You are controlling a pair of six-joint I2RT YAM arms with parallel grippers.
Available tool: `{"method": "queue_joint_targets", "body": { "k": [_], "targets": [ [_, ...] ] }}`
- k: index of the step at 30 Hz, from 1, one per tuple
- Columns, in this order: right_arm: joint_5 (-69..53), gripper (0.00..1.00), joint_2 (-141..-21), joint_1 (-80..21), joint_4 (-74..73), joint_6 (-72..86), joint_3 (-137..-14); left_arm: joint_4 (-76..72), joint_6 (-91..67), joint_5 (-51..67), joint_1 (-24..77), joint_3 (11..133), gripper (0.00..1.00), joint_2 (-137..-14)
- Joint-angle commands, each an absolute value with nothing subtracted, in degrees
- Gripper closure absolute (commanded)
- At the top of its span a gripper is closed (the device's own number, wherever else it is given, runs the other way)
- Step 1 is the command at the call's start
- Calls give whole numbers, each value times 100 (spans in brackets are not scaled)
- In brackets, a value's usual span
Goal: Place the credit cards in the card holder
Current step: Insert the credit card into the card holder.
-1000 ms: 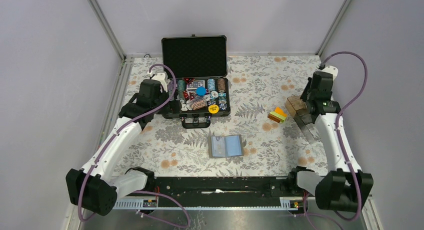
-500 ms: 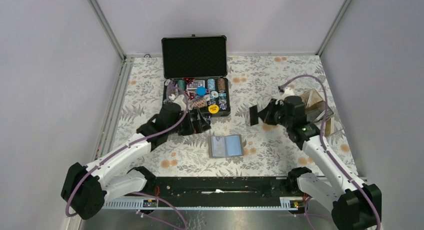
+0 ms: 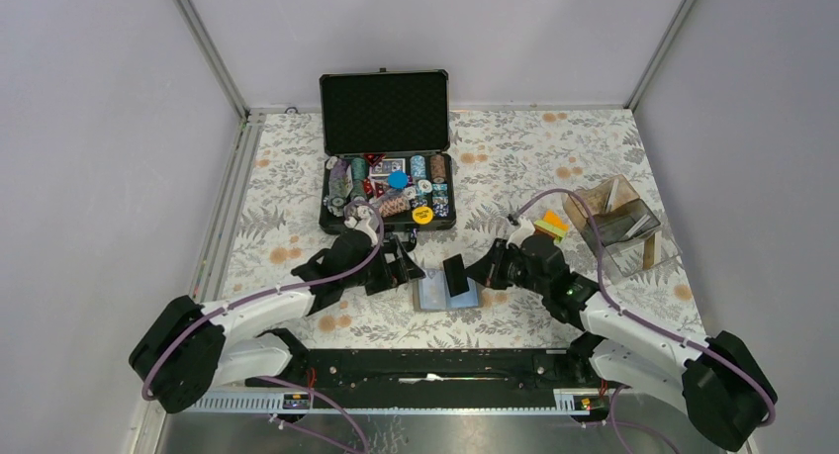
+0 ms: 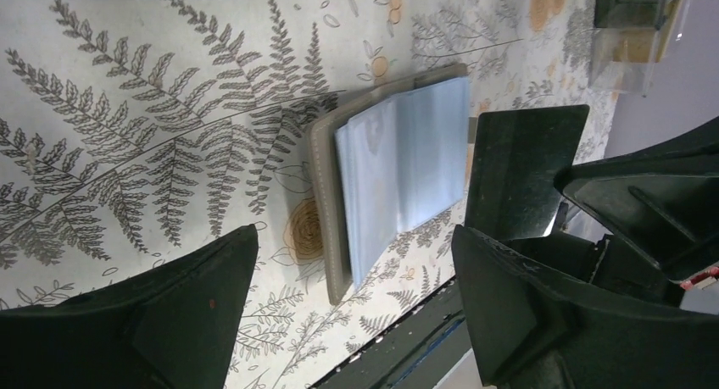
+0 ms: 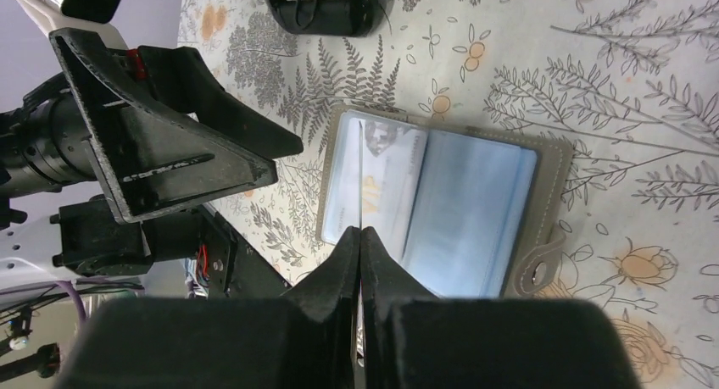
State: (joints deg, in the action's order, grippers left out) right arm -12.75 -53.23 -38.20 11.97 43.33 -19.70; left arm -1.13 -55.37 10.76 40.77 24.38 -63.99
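Grey card holder [image 3: 427, 296] lies open on surface [image 3: 554, 157] | right claw [image 5: 360, 236] pinching dark card [image 4: 526, 173] tilted over it | left claw [image 4: 353, 241] spread beside it

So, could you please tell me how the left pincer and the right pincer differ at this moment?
The left pincer is wide open and empty; the right pincer is shut on a thin dark card. The left pincer sits by the card holder's left edge; the right pincer reaches from the right, holding the card tilted over it. Both hang low beside the open card holder.
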Motion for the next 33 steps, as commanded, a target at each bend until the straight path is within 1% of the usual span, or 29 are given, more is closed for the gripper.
{"method": "queue_joint_targets", "body": {
  "k": [1,9,18,23,27,33],
  "targets": [
    [-742,100,-5544,-4117,2152,4819,-1670,-1042,-5756,1159,4137,2279,14,-6679],
    [-594,100,-6157,-4219,2863,5027,-1388,-1368,-5754,1180,4196,2215,30,-7173],
    [-571,100,-6473,-4253,3157,5115,-1248,-1570,-5708,1188,4222,2238,41,-7649],
    [-675,100,-6653,-4270,3343,5211,-1156,-1573,-5688,1143,4252,2241,44,-7747],
    [-650,100,-6714,-4296,3428,5270,-1095,-1571,-5665,1117,4261,2233,50,-7839],
    [-682,100,-6826,-4323,3549,5372,-1043,-1561,-5657,1076,4287,2197,64,-7893]
  ]
}}
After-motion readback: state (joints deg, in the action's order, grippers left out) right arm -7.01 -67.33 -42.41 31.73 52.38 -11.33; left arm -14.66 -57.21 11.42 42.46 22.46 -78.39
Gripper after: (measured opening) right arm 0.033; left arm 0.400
